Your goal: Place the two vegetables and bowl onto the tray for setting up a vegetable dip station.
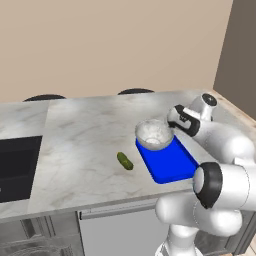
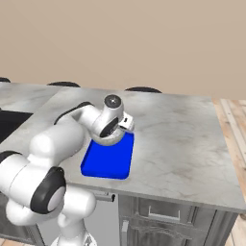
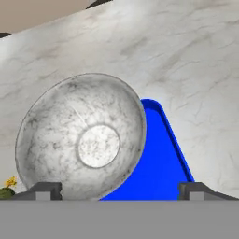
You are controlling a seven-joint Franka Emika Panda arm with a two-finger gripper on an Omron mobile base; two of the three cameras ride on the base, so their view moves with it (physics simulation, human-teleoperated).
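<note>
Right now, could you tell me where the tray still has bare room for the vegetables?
The tray is bare across its near half, between the bowl and its front rim. The far end is crowded by the bowl and the open end effector. The cucumber lies on the counter left of the tray.

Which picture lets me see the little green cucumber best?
The left base view: the cucumber lies whole on the counter, left of the blue tray. The hand view may catch a green bit at its lower left edge; I cannot tell what it is.
</note>
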